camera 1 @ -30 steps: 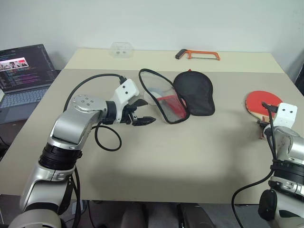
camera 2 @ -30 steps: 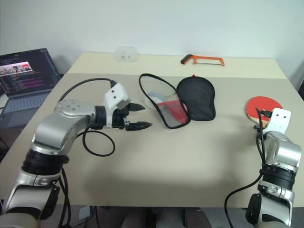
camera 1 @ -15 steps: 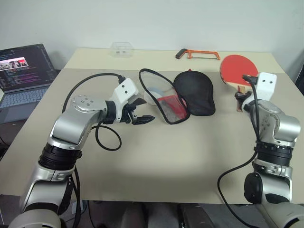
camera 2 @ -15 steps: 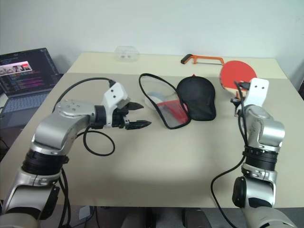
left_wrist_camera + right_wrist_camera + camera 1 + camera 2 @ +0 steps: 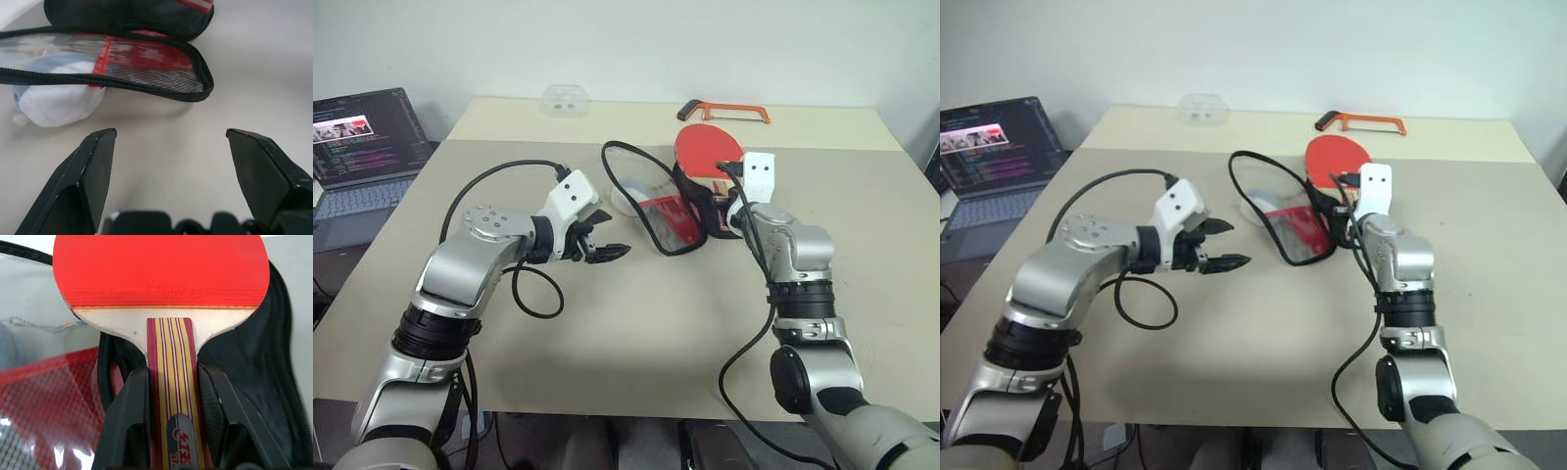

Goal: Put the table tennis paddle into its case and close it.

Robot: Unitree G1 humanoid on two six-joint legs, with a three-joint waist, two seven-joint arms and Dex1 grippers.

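The left gripper [image 5: 608, 242] waits spread and empty just beside the case [image 5: 658, 208], nearer the robot than its propped-up window flap. The right gripper [image 5: 172, 382] clamps the table tennis paddle [image 5: 708, 153] by its striped handle, blade over the case's black half (probably lined up for sliding in). Beyond the case lies an orange hacksaw [image 5: 722, 111].

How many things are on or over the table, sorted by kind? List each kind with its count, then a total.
Sports gear: 2 (table tennis paddle, case)
Tools: 1 (orange hacksaw)
Containers: 1 (clear plastic box)
Soft items: 1 (white and blue plush)
Total: 5
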